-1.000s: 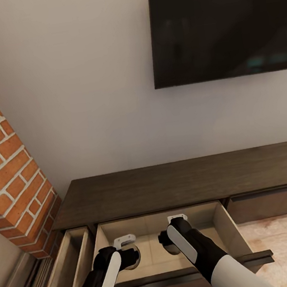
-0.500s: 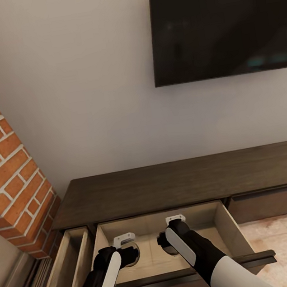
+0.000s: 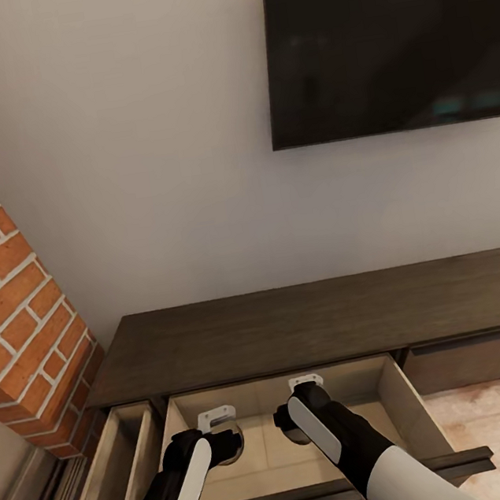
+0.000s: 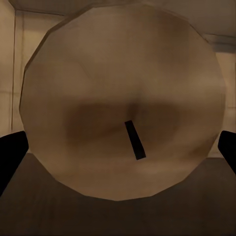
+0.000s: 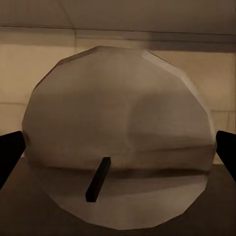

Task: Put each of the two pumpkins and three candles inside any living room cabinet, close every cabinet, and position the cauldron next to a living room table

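Left gripper (image 4: 118,147) and right gripper (image 5: 118,152) each clasp a candle.

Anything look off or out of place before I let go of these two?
Nothing stands out. Each gripper, left and right, holds an intact candle over the cabinet's open drawer; a narrower drawer beside it is also open.

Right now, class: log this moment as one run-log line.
left pincer: holds candle | right pincer: holds candle | both over open cabinet drawer
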### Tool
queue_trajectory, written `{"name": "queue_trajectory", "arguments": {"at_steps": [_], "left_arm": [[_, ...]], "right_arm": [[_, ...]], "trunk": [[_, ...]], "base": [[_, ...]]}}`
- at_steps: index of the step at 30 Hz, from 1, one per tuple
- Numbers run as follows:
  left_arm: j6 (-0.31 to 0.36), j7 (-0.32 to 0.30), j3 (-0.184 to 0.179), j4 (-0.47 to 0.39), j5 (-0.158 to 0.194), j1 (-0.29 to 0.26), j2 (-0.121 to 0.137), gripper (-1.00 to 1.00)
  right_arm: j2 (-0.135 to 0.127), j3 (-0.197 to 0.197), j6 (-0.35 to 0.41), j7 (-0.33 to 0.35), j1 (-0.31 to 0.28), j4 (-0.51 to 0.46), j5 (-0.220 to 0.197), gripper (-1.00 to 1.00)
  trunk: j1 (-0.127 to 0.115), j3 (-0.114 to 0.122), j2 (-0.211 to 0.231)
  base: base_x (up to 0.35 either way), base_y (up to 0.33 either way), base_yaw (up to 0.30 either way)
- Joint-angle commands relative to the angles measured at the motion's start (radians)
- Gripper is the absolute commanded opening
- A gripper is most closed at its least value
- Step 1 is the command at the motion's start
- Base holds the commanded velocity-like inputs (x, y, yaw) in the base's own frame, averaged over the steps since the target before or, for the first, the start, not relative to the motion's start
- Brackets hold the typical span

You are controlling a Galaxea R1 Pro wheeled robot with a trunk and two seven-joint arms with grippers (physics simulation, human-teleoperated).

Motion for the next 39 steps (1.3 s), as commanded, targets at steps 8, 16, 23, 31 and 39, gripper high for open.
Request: {"name": "queue_trajectory", "arguments": {"at_steps": [8, 16, 23, 31, 39], "left_arm": [[0.001, -0.001, 0.0, 0.0, 0.0, 0.0, 0.0, -1.0], [-0.001, -0.001, 0.0, 0.0, 0.0, 0.0, 0.0, -1.0], [0.0, -0.001, 0.0, 0.0, 0.0, 0.0, 0.0, -1.0], [-0.001, -0.001, 0.0, 0.0, 0.0, 0.0, 0.0, -1.0], [0.001, -0.001, 0.0, 0.0, 0.0, 0.0, 0.0, -1.0]], "right_arm": [[0.0, 0.0, 0.0, -0.001, 0.0, 0.0, 0.0, -1.0], [0.0, 0.001, -0.019, -0.001, 0.0, 0.0, 0.0, -1.0], [0.0, 0.003, -0.022, -0.001, 0.0, 0.0, 0.0, -1.0], [0.0, 0.024, -0.037, 0.0, 0.0, 0.0, 0.0, -1.0], [0.0, 0.026, -0.05, 0.001, 0.0, 0.0, -0.001, -1.0]], "trunk": [[0.031, -0.025, -0.056], [0.061, -0.05, -0.112], [0.088, -0.072, -0.161], [0.107, -0.088, -0.196], [0.107, -0.088, -0.196]], "base": [[0.0, 0.0, 0.0], [0.0, 0.0, 0.0], [0.0, 0.0, 0.0], [0.0, 0.0, 0.0], [0.005, 0.001, 0.0]]}}
